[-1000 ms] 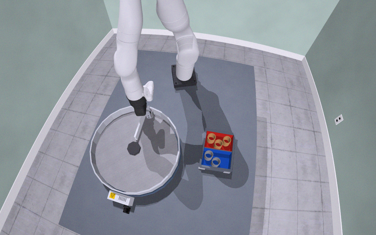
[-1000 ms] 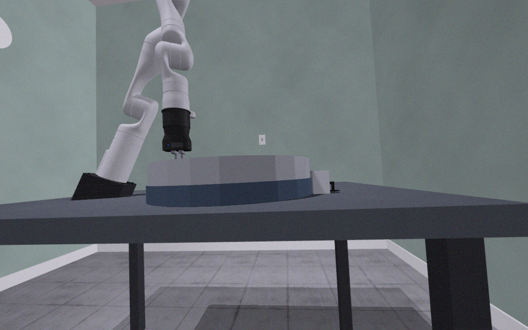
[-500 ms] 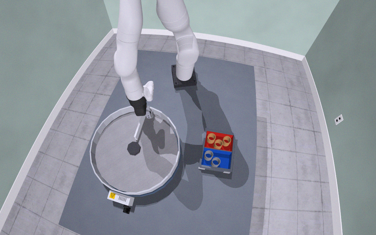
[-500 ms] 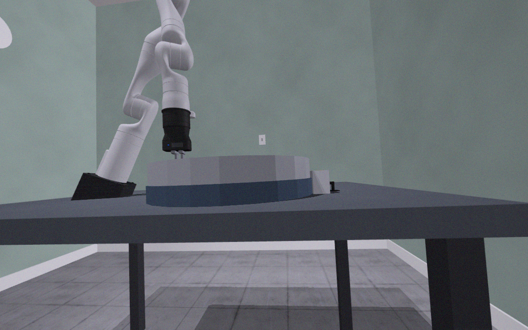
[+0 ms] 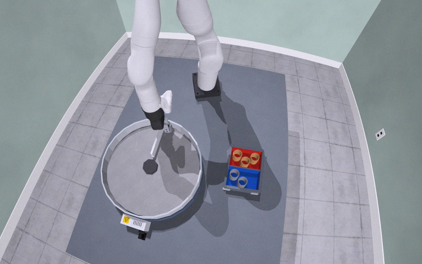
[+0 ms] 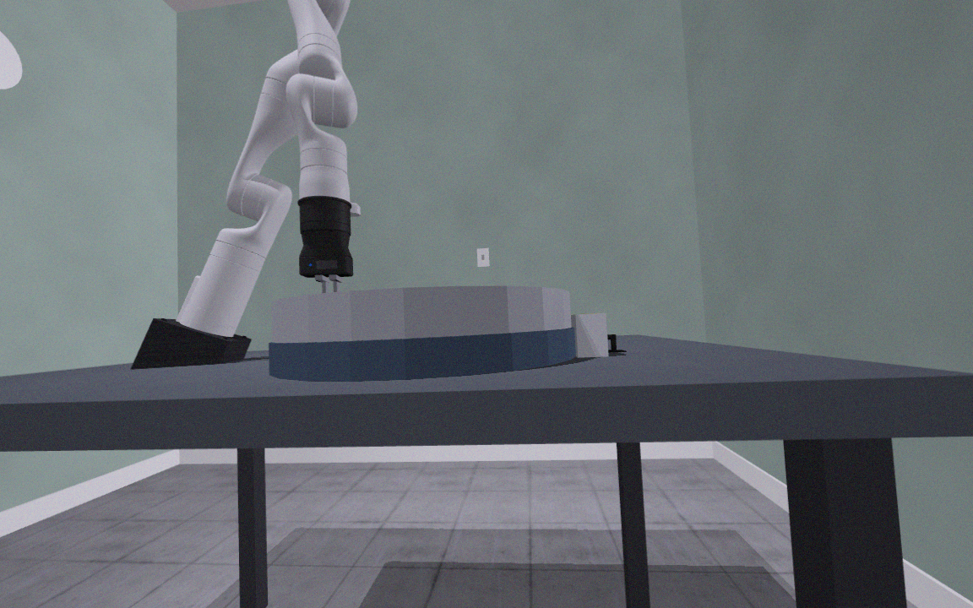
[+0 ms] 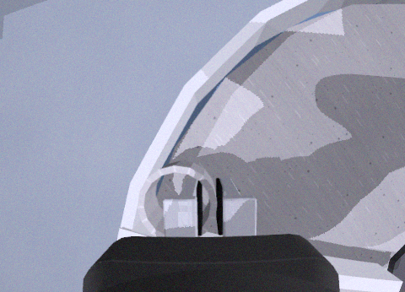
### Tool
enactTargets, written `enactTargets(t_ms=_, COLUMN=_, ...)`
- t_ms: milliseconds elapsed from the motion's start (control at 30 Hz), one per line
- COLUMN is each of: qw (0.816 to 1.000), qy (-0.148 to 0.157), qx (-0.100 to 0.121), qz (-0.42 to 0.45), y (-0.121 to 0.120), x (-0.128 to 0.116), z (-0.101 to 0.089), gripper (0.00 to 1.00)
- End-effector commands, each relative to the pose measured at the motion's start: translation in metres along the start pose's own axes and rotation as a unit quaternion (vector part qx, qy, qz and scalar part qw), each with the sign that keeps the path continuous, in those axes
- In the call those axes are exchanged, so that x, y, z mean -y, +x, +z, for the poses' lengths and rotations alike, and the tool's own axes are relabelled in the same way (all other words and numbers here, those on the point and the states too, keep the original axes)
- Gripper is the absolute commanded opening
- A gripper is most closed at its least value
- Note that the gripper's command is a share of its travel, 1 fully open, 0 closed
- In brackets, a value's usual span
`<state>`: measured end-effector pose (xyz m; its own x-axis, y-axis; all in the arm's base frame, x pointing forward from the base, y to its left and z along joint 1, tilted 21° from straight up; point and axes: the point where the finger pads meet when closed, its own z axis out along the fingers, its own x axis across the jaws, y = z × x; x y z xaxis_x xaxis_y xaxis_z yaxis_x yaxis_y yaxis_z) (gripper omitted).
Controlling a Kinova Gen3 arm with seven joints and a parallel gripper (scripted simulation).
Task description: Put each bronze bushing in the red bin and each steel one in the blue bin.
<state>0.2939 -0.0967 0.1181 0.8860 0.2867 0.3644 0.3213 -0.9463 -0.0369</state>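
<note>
My gripper stands low over the far rim of the grey turntable. In the wrist view its fingers are shut on the right wall of a steel bushing, a pale grey ring that sits just inside the turntable's raised rim. In the side view the fingertips reach down to the rim's top edge and the bushing is hidden behind the rim. I see no other bushing on the turntable. The red bin holds three bronze bushings. The blue bin holds two steel ones.
The two bins form one tray to the right of the turntable. A dark hub with a pale bar sits on the disc. A control box stands at the turntable's near edge. The arm's base is behind.
</note>
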Motion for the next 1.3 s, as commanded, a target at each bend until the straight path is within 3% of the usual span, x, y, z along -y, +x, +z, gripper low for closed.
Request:
enactTargets(t_ms=0, qw=1.0, qy=-0.001, qx=0.0, qz=0.0, y=0.0, x=-0.0007, z=-0.002, gripper=0.0)
enactTargets(t_ms=1267, qw=1.0, qy=-0.001, qx=0.001, qz=0.0, y=0.0, x=-0.0007, z=-0.0116, gripper=0.0)
